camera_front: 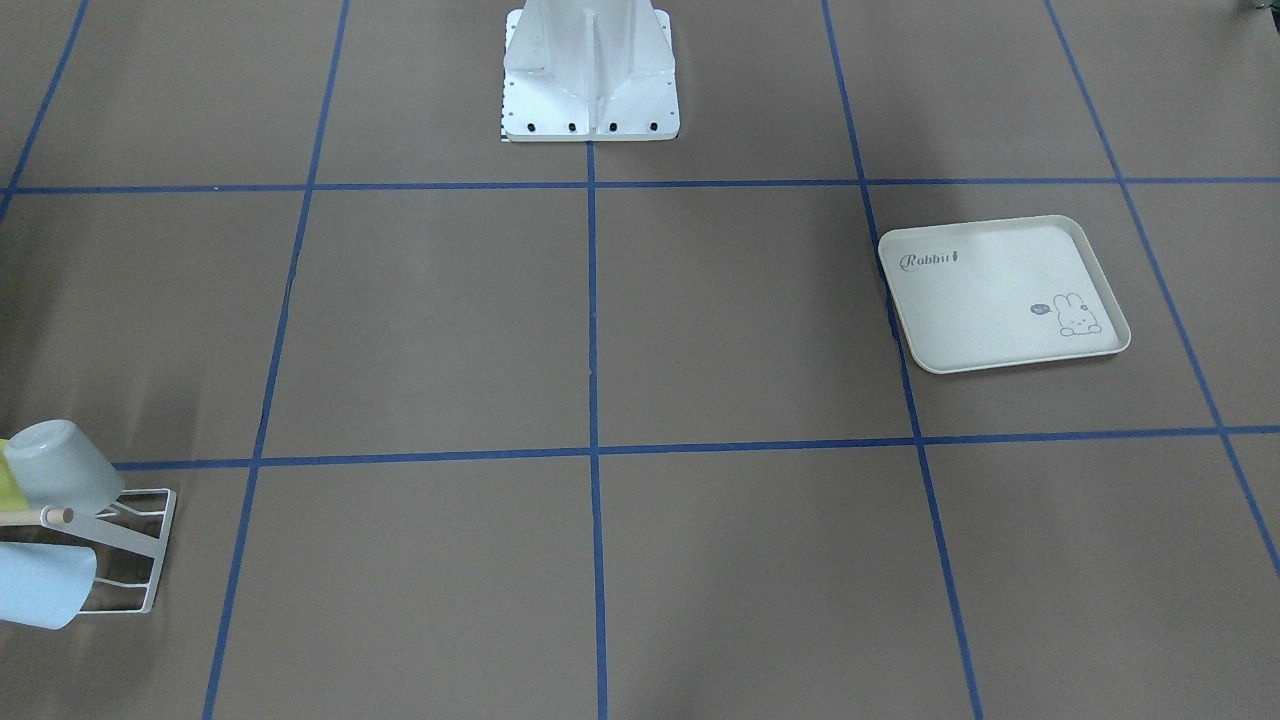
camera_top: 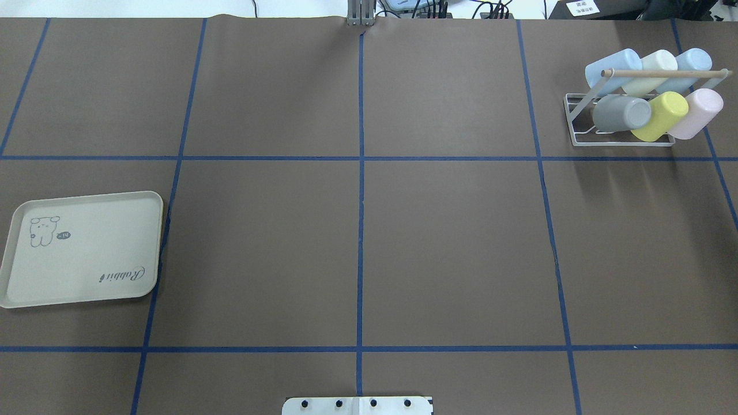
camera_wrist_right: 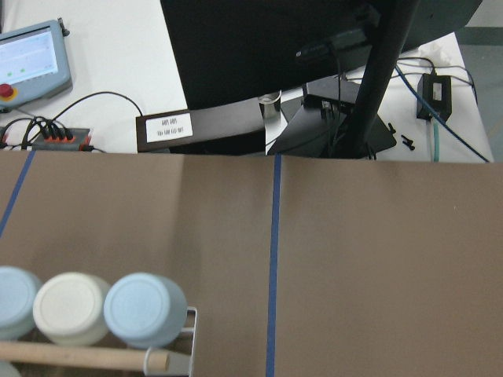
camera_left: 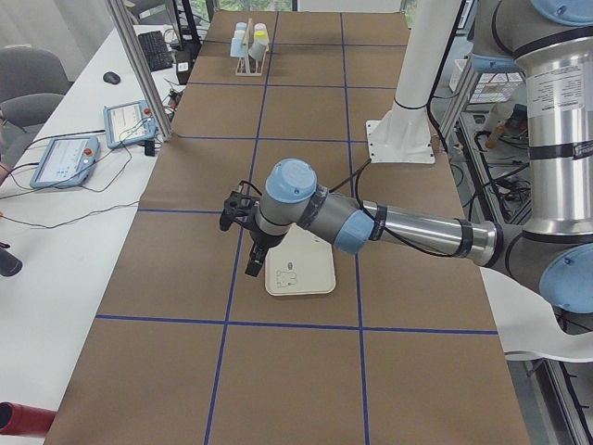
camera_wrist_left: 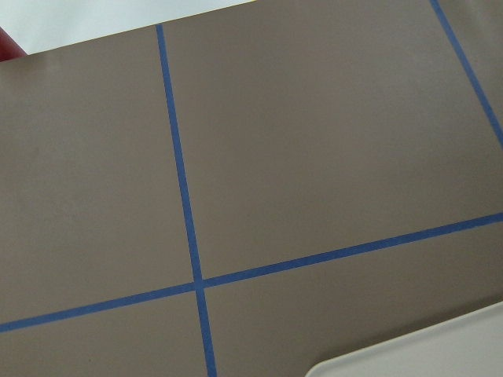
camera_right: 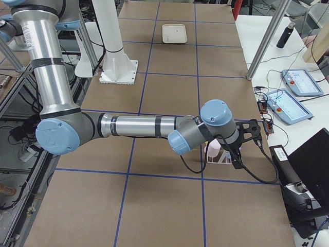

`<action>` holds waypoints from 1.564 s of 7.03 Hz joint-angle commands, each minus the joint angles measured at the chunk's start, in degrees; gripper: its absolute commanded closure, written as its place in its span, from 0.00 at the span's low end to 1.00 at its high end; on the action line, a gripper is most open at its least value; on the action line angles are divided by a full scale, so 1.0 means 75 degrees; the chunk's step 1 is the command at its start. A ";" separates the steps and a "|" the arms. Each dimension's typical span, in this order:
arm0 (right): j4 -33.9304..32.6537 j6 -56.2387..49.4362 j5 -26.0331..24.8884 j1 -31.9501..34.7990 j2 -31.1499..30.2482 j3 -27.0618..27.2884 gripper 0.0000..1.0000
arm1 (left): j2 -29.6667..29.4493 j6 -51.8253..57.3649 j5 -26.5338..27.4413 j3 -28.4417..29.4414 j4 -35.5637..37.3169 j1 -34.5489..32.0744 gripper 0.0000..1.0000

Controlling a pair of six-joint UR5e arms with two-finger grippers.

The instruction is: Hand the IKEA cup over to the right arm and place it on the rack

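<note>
Several cups sit upended on the white wire rack [camera_top: 578, 123] at the table's far right: a grey cup [camera_top: 620, 112], a yellow cup [camera_top: 663, 115], a pink cup [camera_top: 697, 112] and pale blue and cream ones behind the wooden rod [camera_top: 663, 74]. The right gripper [camera_right: 236, 160] on the right arm [camera_right: 139, 125] hangs over the rack [camera_right: 222, 159], beside the pink cup [camera_right: 212, 150]. My left gripper [camera_left: 252, 264] hovers at the cream tray's [camera_left: 301, 269] edge. Both grippers show only in the side views, and both are open.
The rabbit-print tray [camera_top: 81, 248] lies at the left with nothing on it. The white base pedestal [camera_front: 590, 75] stands at the table's robot side. Screens, cables and a monitor stand [camera_wrist_right: 377, 78] crowd the bench beyond the rack [camera_wrist_right: 185, 345].
</note>
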 commanded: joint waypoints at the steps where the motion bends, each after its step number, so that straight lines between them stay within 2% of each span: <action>1: -0.1513 -0.1336 0.0427 -0.0648 -0.1247 0.1304 0.00 | 0.0848 0.0897 -0.0142 -0.0012 0.0199 -0.0050 0.00; 3: -0.3758 -0.3845 0.0333 -0.0981 -0.1383 0.1803 0.00 | 0.0828 0.0897 -0.0118 -0.0023 0.0667 -0.0038 0.00; 4: -0.4745 -0.4533 0.0031 -0.0982 -0.1360 0.2164 0.00 | 0.0851 0.0897 -0.0107 -0.0035 0.0726 -0.0050 0.00; 5: -0.5022 -0.4656 -0.0227 -0.0947 -0.1336 0.2365 0.00 | 0.0887 0.0886 -0.0072 -0.0070 0.0727 -0.0050 0.00; 11: -0.5025 -0.4786 -0.0359 -0.0759 -0.1266 0.2367 0.00 | 0.0981 0.0944 -0.0118 -0.0117 0.0657 -0.0050 0.00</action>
